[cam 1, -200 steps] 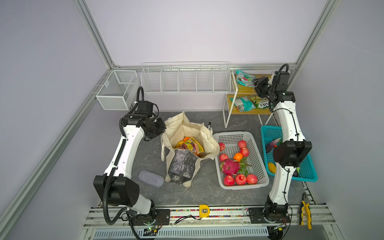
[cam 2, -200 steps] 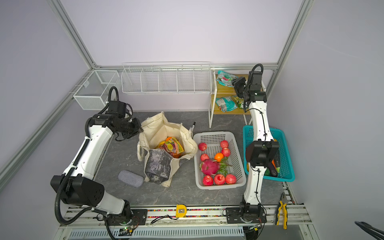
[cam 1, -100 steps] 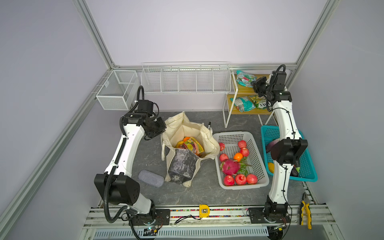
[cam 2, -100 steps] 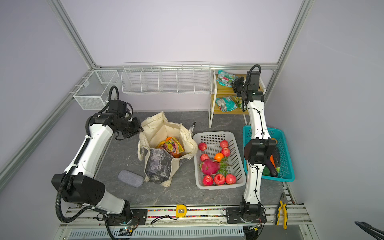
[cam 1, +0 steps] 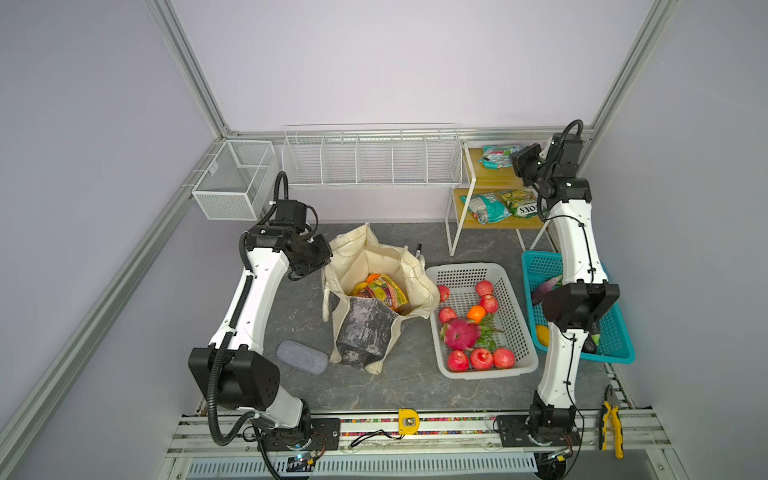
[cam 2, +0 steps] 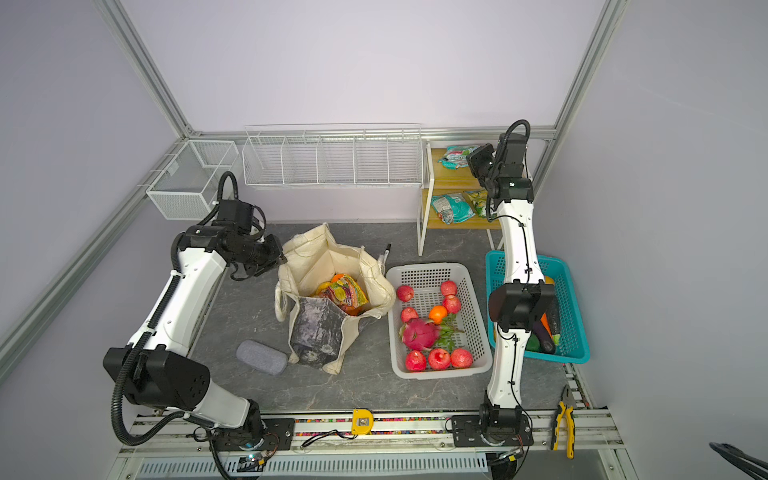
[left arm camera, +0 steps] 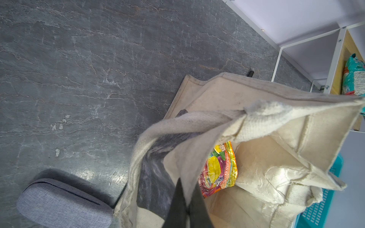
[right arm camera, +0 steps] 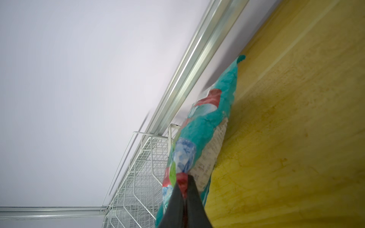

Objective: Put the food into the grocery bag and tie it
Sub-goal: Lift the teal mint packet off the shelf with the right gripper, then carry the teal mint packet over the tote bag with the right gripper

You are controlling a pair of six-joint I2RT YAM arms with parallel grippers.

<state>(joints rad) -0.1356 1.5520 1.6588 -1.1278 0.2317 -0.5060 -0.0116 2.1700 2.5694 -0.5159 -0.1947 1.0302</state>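
Right hand (right arm camera: pixel 184 178) tighter on part-hidden packet (right arm camera: pixel 209 118)

My right gripper (right arm camera: pixel 184 183) is cut off by the frame edge in its wrist view, where the teal packet (right arm camera: pixel 205 126) is smeared past reading; in both top views its tips are lost behind the wrist, upper right. My right arm (cam 1: pixel 575 257) covers much of the teal basket (cam 1: pixel 615 340), and the grocery bag (cam 1: pixel 374 262) hides most of the marker (cam 1: pixel 419 249).

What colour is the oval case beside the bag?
Grey; the case shows best in the left wrist view.
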